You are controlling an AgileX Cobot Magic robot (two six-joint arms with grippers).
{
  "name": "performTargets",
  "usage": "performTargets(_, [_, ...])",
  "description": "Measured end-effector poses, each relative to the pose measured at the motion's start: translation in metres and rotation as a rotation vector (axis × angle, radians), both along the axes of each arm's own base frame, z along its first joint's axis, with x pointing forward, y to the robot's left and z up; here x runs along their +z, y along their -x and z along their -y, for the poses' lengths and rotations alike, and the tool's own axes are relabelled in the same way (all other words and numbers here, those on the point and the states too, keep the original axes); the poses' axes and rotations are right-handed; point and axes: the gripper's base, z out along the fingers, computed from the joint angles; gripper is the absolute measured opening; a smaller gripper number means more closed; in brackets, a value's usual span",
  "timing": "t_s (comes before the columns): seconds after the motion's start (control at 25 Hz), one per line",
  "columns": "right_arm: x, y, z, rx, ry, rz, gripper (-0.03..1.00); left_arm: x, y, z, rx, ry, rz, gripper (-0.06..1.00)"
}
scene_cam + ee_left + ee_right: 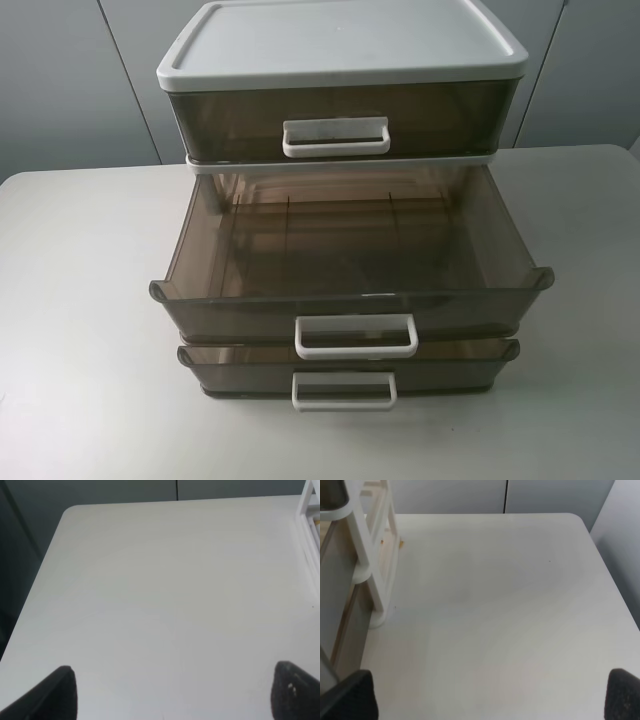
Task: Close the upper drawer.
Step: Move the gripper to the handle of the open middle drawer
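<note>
A smoky brown plastic drawer cabinet with a white lid (340,45) stands on the table in the exterior high view. Its top drawer (335,137) sits flush and shut. The middle drawer (350,300) is pulled far out and is empty, with its white handle (355,336) facing the front. The bottom drawer (345,365) sticks out almost as far. Neither arm shows in that view. My left gripper (172,695) is open and empty over bare table, the cabinet's edge (310,510) off to one side. My right gripper (490,697) is open and empty beside the cabinet's white frame (370,555).
The white table (80,300) has rounded corners, and its edges show in both wrist views. Grey wall panels stand behind it. Nothing else lies on the table.
</note>
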Motion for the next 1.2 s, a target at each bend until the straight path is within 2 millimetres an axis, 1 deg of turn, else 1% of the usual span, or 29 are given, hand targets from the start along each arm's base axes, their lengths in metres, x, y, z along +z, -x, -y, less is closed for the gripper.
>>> performTargets(0.96, [0.001, 0.000, 0.000, -0.004, -0.007, 0.007, 0.69, 0.000, 0.000, 0.000, 0.000, 0.000, 0.000, 0.74])
performTargets(1.08, [0.017, 0.004, 0.001, -0.016, 0.011, 0.044, 0.69, 0.000, 0.000, 0.000, 0.000, 0.000, 0.000, 0.74])
performTargets(1.12, [0.023, 0.003, 0.003, -0.028, 0.027, 0.037, 0.69, 0.000, 0.000, 0.000, 0.000, 0.000, 0.000, 0.74])
performTargets(1.2, [0.037, -0.006, 0.007, -0.038, 0.059, -0.003, 0.69, 0.000, 0.000, 0.000, 0.000, 0.000, 0.000, 0.74])
